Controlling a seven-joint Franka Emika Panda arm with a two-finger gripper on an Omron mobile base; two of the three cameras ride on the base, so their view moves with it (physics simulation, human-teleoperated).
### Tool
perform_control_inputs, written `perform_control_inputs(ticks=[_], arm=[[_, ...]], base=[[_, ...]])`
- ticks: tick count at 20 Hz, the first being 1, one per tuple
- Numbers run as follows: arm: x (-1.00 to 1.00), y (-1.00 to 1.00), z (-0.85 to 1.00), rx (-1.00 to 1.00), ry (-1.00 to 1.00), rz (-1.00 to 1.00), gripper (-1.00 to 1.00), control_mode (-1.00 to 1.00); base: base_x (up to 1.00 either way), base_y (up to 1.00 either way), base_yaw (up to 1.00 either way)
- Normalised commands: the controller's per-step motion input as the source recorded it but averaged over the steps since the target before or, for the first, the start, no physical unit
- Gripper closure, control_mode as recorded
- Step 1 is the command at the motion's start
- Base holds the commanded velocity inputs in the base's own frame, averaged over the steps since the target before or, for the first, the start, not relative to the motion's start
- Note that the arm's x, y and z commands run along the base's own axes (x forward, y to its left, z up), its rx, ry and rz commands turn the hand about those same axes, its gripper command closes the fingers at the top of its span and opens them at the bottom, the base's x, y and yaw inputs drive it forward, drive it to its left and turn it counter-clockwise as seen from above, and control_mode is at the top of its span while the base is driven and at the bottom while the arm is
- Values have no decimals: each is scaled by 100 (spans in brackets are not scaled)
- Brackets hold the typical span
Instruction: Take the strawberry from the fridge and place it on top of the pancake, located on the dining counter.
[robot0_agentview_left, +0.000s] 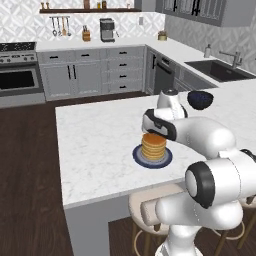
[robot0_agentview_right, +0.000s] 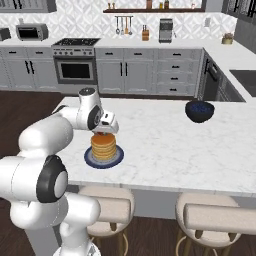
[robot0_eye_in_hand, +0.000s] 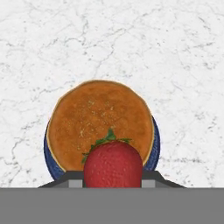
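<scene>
The dining table (robot0_agentview_left: 95, 145) is seen as a wide white marble slab, with 2 stools tucked under its near edge. On it, toward the near side, a round dark-blue plate (robot0_agentview_left: 138, 156) is set, carrying the pancake (robot0_agentview_left: 153, 145) as a short golden stack. A dark-blue bowl (robot0_agentview_right: 199, 111) stands well apart toward the sink side.

The claw (robot0_agentview_right: 102, 131) is held just above the stack, and the strawberry (robot0_eye_in_hand: 113, 165) is pinched between its 2 fingers, red body up against the camera and green leaves pointing toward the pancake (robot0_eye_in_hand: 100, 124). The strawberry is therefore in the claw, not yet on the stack.

The coming move is judged to turn on 1 relation: the pancake lies straight below the claw, though the berry appears nearer 1 edge of the disc than its middle. A slight shift toward the centre before release would probably be safer.

The hand view gives the berry and its offset over the disc; the base views give the height above the stack, where the berry itself is barely made out.
</scene>
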Motion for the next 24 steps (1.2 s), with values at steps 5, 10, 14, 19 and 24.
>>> perform_control_inputs(ticks=[5,10,14,19,24], arm=[[0,5,-5,0,0,0,100,-100],[0,0,-8,0,0,0,100,-100],[3,0,-21,0,2,0,100,-100],[1,0,-26,0,4,0,100,-100],[0,0,-15,0,3,0,100,-100]], base=[[0,0,0],[0,0,0],[0,0,0],[0,0,0],[0,0,0]])
